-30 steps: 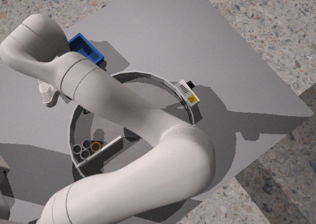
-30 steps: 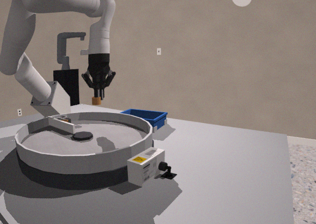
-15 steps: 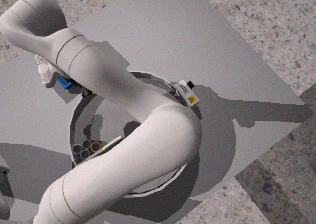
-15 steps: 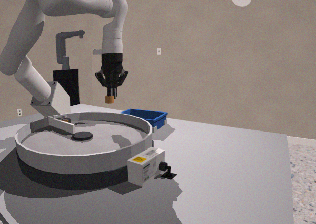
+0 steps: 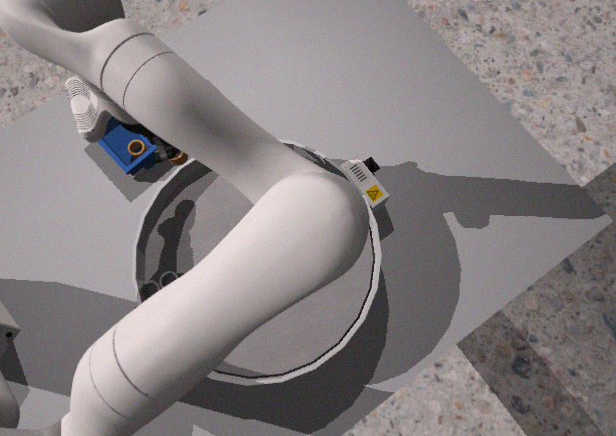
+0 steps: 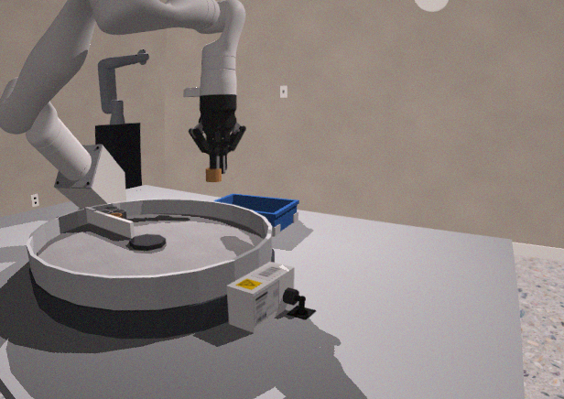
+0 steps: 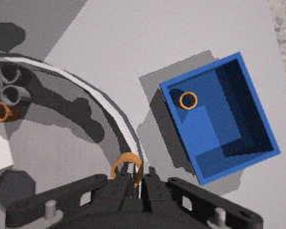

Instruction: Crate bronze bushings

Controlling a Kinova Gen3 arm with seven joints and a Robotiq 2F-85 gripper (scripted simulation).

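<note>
My gripper [image 6: 219, 164] [image 7: 138, 170] is shut on the wall of a bronze bushing [image 6: 213, 175] [image 7: 127, 156] [image 5: 179, 158]. It holds it high, beside the crate on the turning table's side. The blue crate [image 5: 144, 166] [image 6: 287, 219] [image 7: 219, 164] has one bronze bushing [image 7: 180, 101] lying inside near a wall. On the turning table [image 5: 378, 254] [image 6: 151, 292], another bronze bushing [image 7: 10, 113] [image 6: 117, 214] stands by three steel bushings [image 7: 23, 95], near the divider and rim. The arm hides part of this group in the top view.
The turning table's raised rim runs between the bushing group and the crate. A white divider [image 6: 110, 223] and a dark hub [image 6: 147, 242] [image 7: 15, 185] are on the turning table. A white box [image 5: 363, 181] [image 6: 261, 292] with a yellow label stands against its outer side, beside a small black device [image 6: 299, 303].
</note>
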